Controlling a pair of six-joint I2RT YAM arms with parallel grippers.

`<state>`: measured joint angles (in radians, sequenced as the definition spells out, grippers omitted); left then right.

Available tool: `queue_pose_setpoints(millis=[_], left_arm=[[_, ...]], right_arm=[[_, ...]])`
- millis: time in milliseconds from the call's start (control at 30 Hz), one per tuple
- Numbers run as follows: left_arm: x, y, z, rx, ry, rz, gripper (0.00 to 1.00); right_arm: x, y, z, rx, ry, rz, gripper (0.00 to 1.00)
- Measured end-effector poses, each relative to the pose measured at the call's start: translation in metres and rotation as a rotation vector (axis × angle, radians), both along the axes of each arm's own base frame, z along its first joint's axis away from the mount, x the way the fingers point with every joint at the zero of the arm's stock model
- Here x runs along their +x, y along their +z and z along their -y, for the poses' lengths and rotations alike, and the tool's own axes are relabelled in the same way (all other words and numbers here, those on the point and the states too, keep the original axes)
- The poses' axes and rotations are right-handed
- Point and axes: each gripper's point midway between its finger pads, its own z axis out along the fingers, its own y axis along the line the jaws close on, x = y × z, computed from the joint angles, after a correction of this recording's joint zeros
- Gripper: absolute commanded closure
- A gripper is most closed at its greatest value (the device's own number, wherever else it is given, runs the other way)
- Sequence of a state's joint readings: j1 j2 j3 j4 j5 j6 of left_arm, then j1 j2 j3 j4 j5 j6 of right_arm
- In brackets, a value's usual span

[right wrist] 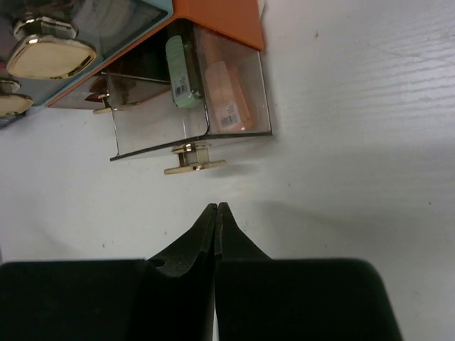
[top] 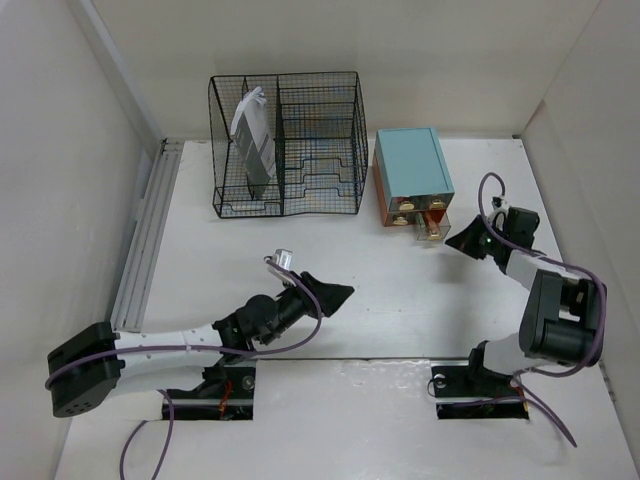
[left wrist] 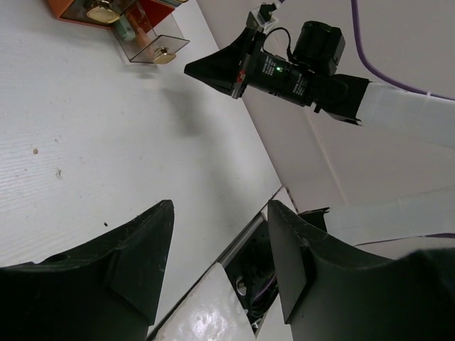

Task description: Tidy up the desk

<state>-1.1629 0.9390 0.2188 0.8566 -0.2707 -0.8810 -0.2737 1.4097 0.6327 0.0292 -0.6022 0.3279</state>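
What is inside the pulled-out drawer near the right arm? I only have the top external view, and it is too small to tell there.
Observer: The right wrist view shows a clear drawer holding a pale green item and an orange item, side by side, each with a barcode label.
Operator: Are the right fingers holding anything?
Observer: No. The right fingers are shut on nothing. Their tips are just short of the drawer's gold knob and do not touch it.
Operator: And the left ones?
Observer: The left fingers stand open with nothing between them, above the white desk.
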Motion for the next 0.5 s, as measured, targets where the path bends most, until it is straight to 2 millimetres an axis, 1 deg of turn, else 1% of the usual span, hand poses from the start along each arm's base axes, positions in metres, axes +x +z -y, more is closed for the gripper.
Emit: queue_pose_setpoints(millis=[100,267,500], left_arm=[[0.000,0.000,0.000,-0.002,0.000,-0.004,0.48],[0.000,0.000,0.000,-0.005,0.000,-0.006,0.48],[-0.001,0.010,-0.003,-0.035,0.002,0.003,0.48]], right_arm=[[0.008,-0.007,-0.002,0.039,-0.001,-0.001,1.00],[0.014,-0.022,-0.005,0.090,-0.007,-0.029,1.00],[0.030,-0.022,-0.007,0.127,-0.025,0.003,1.00]])
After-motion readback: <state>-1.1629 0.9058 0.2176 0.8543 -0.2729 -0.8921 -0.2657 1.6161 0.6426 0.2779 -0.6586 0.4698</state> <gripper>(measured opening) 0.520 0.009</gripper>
